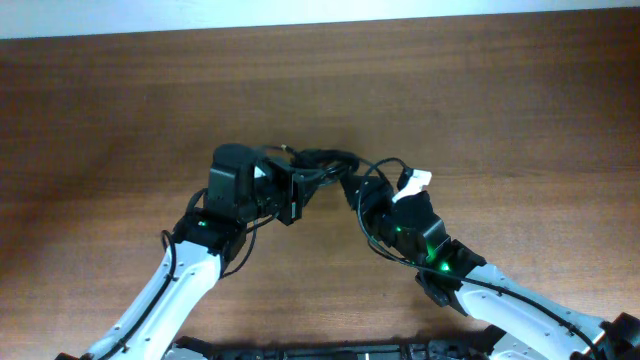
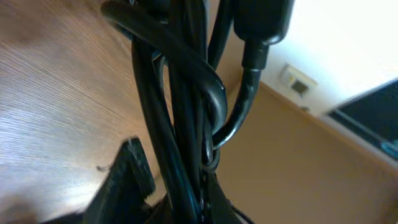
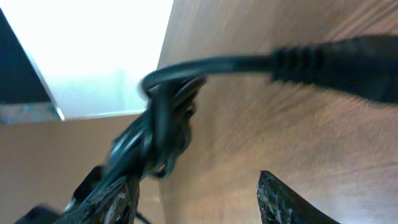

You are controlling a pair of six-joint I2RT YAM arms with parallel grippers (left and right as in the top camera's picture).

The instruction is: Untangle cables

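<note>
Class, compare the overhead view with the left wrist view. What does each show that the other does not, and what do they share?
Only the overhead view shows both arms, with the left gripper and right gripper on either side of the cables, and a white piece by the right gripper. Only the left wrist view shows the tangle close up: one cord looped round the others, a plug end, and a wall plate behind. Both show the black cables and the wooden table.
</note>
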